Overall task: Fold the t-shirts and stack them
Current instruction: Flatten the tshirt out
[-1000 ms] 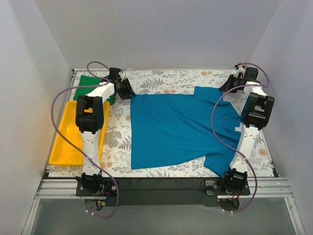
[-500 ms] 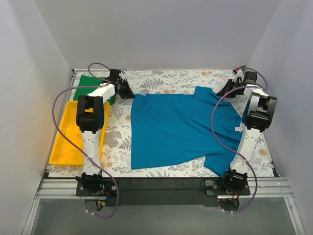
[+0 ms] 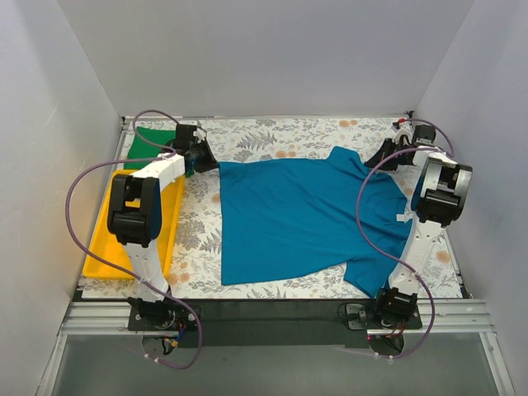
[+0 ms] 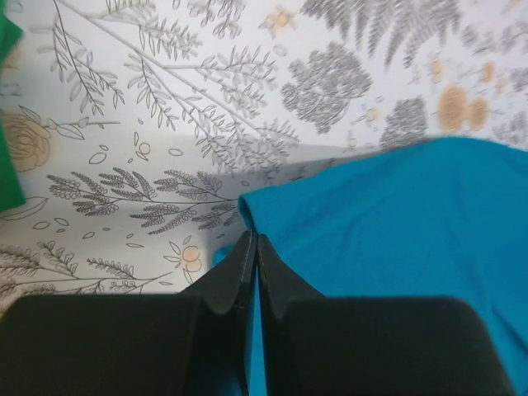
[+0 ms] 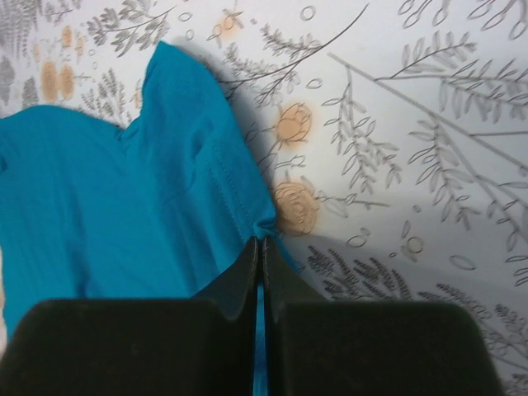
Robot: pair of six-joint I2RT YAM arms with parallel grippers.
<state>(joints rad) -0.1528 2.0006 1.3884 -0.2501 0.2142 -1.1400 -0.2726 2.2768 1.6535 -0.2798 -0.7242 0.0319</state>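
Holds the teal-blue t-shirt (image 3: 305, 219) spread flat on the floral bench (image 3: 280, 132), with left jaws clenched on its 10 o'clock hem corner and right jaws clenched on its 2 o'clock edge, beside a green t-shirt (image 3: 147, 142) at 10 o'clock, just beyond the yellow tray (image 3: 103, 247).

Stretches both arms forward from the near bases, elbows raised, forearms sloping down toward the far side. Sets the left tool (image 3: 201, 156) low at far left, fingers pressed flat together, pinching an edge of the teal t-shirt (image 3: 297, 214). Sets the right tool (image 3: 388, 153) low at far right, likewise clamped tight on that shirt's puckered edge.
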